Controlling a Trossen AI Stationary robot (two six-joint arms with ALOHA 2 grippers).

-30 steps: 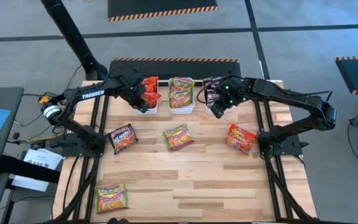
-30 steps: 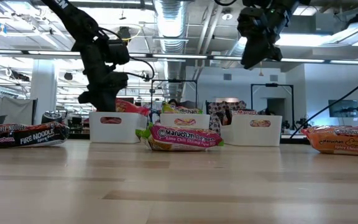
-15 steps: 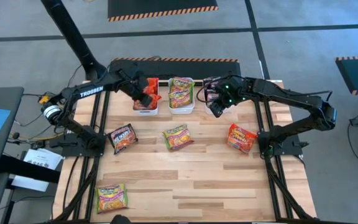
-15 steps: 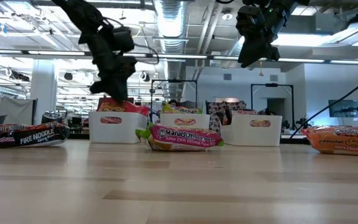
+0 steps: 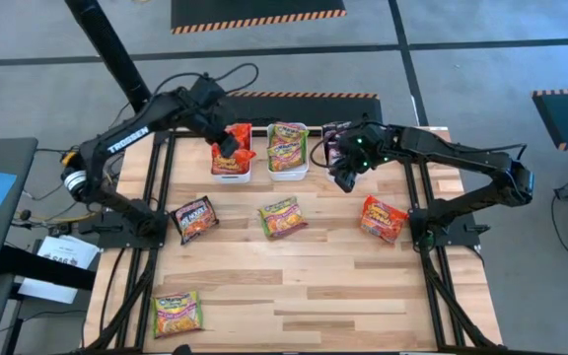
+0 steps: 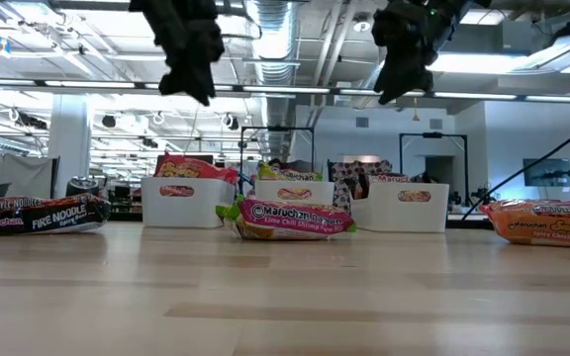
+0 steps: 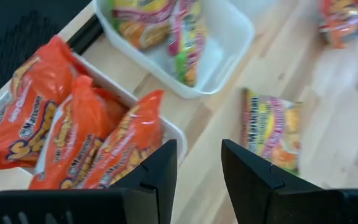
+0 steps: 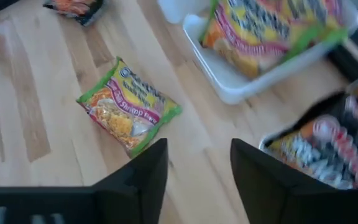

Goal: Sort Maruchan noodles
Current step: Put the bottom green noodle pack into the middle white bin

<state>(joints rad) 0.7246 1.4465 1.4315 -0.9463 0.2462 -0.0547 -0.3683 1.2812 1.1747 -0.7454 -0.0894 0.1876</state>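
While both arms hung over the far row of bins, the left tool point(image 5: 223, 156) sat above the left bin point(image 5: 231, 170), fingers point(image 7: 160, 171) parted with nothing between them. The right tool point(image 5: 344, 177) hovered just in front of the right bin point(image 5: 335, 146), also spread and empty as far as the wrist view showed.

Stuff around: the left bin was stuffed with red-orange packets point(image 7: 73, 134) poking over the rim, the middle bin point(image 5: 289, 168) held green-yellow packets point(image 5: 288, 146), and the right bin had dark packets point(image 8: 328, 149), blurry and cut off in the wrist view. Loose on the desk point(image 5: 304, 286): a black packet point(image 5: 194, 218) at centre left, a green-yellow one point(image 5: 283, 217) mid-frame, an orange one point(image 5: 384, 218) at right, and another green-yellow one point(image 5: 177, 313) down at the lower left edge.

Plenty of bare wood in the lower half and lower right of the overhead frame. The bins stood slightly apart along the upper edge. From the low view the tools were partly cropped at the top, and the bins partly hid their own contents.
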